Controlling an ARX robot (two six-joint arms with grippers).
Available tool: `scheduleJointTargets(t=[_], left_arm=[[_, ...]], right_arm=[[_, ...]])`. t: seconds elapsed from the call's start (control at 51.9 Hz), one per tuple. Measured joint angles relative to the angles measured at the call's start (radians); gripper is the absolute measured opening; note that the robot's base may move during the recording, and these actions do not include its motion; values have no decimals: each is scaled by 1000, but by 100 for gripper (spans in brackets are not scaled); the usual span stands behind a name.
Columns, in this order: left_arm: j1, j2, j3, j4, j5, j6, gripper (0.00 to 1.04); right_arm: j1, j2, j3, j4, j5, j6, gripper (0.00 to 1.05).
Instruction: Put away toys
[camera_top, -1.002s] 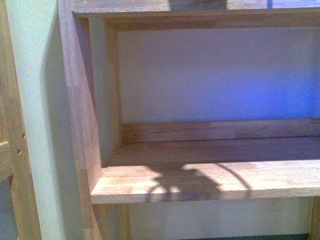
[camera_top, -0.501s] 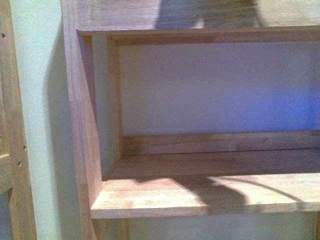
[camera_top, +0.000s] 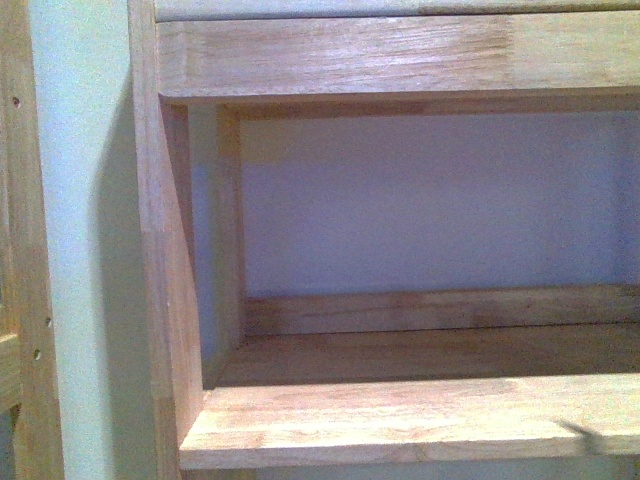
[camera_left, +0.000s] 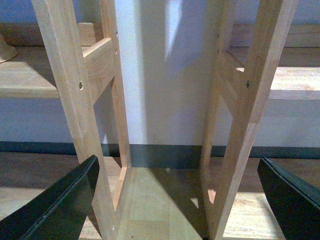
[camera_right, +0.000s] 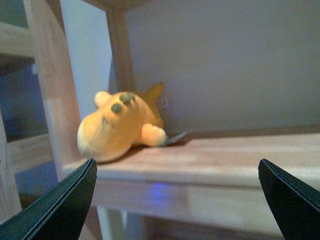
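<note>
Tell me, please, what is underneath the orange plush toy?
The plush toy lies on a wooden shelf board beside the upright post. The board directly beneath its body is covered from view.

A wooden shelf unit (camera_top: 400, 420) stands against a pale wall (camera_top: 430, 200); a second wooden frame (camera_left: 75, 100), possibly separate, stands alongside.

The shelf unit (camera_top: 400, 420) is pale wood with visible grain, smooth and matt. The plush toy (camera_right: 120, 125) looks like soft, fuzzy orange-yellow cloth. The wall (camera_top: 440, 200) behind appears matt and painted. Both gripper fingers (camera_left: 60, 205) look like dark, matt plastic.
</note>
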Motion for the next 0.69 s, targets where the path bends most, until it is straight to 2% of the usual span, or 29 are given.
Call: scheduleJointTargets(t=[0.096, 0.173, 0.25, 0.366, 0.52, 0.597, 0.693], left_arm=[[0, 0, 0, 0, 0, 0, 98], [0, 0, 0, 0, 0, 0, 98], [0, 0, 0, 0, 0, 0, 98], [0, 0, 0, 0, 0, 0, 98], [0, 0, 0, 0, 0, 0, 98], [0, 0, 0, 0, 0, 0, 98], [0, 0, 0, 0, 0, 0, 98]], right_arm=[[-105, -132, -130, 2, -85, 17, 98], [-227, -255, -249, 3, -176, 46, 98], [-318, -350, -358, 13, -225, 46, 98], [-328, -445, -535, 13, -233, 16, 98], [-208, -560, -733, 3, -114, -63, 97], [-75, -583, -703, -212, 136, -169, 87], [11, -606, -708, -374, 300, -241, 75]])
